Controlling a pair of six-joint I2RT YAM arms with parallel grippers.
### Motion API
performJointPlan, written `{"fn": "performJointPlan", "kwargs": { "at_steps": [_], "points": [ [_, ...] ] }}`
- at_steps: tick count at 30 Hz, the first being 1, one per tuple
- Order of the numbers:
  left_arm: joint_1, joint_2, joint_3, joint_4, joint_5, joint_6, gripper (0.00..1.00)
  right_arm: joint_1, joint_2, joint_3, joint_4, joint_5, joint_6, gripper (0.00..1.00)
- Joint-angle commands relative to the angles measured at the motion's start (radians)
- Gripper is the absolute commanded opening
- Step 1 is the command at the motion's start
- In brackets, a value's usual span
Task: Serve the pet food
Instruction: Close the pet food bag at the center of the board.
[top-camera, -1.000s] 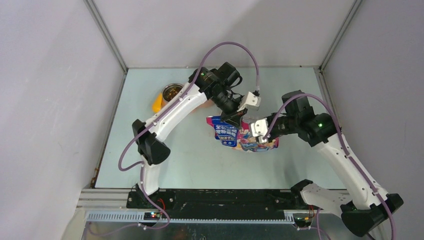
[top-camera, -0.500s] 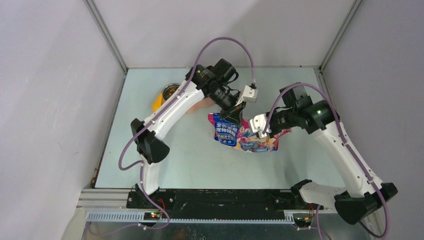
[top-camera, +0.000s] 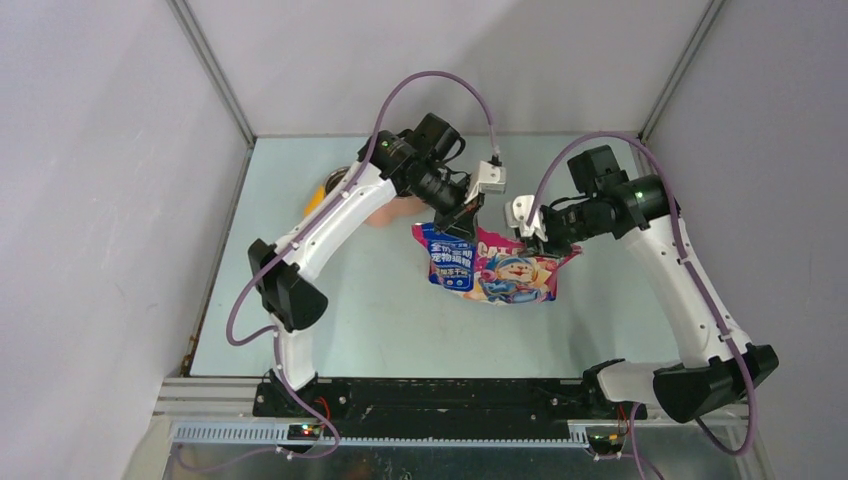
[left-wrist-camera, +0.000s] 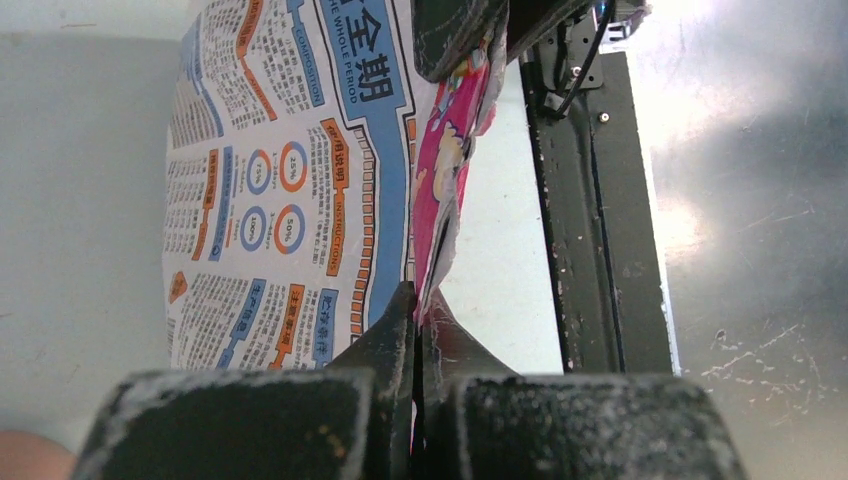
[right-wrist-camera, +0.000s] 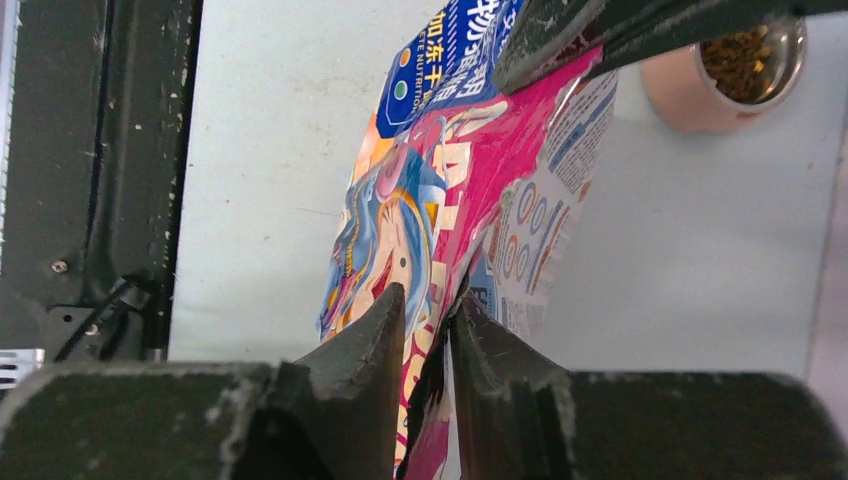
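Top view, bag: the glossy blue, pink and white bag (top-camera: 495, 268) sits near the middle of the worktop (top-camera: 380, 320), its printed face toward the camera and its top edge stretched between the two arms.
Top view, left fingers: the left gripper (top-camera: 458, 222) is at the bag's top left corner, with its fingers together on the edge.
Top view, right fingers: the right gripper (top-camera: 545, 243) is at the bag's top right corner. How far its fingers are open cannot be read from here.
Top view, feeder: the pink feeder (top-camera: 392, 210) lies at the far left of the worktop, mostly hidden under the left arm. A yellow scoop (top-camera: 314, 205) lies just beside it.
Left wrist view, left fingers: the left gripper (left-wrist-camera: 415, 300) is closed tight, with the bag's pink edge pinched between the tips.
Left wrist view, bag: the bag's (left-wrist-camera: 280, 200) back panel shows blue and orange print and runs away from the fingers over the worktop.
Right wrist view, right fingers: the right gripper (right-wrist-camera: 428, 300) has its fingers a little apart, with the bag's (right-wrist-camera: 430, 190) edge running between them. Whether they press on it cannot be told.
Right wrist view, pet food: the pet food (right-wrist-camera: 740, 55), brown kibble, lies in a steel bowl of the feeder (right-wrist-camera: 680, 100), beyond the bag and apart from it.
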Motion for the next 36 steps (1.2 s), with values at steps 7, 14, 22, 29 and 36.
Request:
{"fn": "performJointPlan", "kwargs": {
  "at_steps": [7,14,22,29,36],
  "points": [
    [0.118,-0.109,-0.066,0.082,-0.080,-0.032,0.00,-0.051,0.044,0.046,-0.241,0.082,0.053,0.00],
    [0.134,-0.121,-0.102,0.132,-0.102,-0.058,0.00,-0.070,0.030,0.070,-0.188,0.153,0.144,0.25],
    [0.143,-0.155,-0.143,0.184,-0.129,-0.092,0.00,-0.081,0.025,0.048,-0.163,0.280,0.261,0.00],
    [0.153,-0.164,-0.162,0.195,-0.122,-0.086,0.00,-0.103,-0.002,0.049,-0.166,0.334,0.273,0.26],
    [0.155,-0.175,-0.179,0.207,-0.113,-0.087,0.00,-0.115,-0.035,0.039,-0.121,0.437,0.299,0.13]
  ]
}}
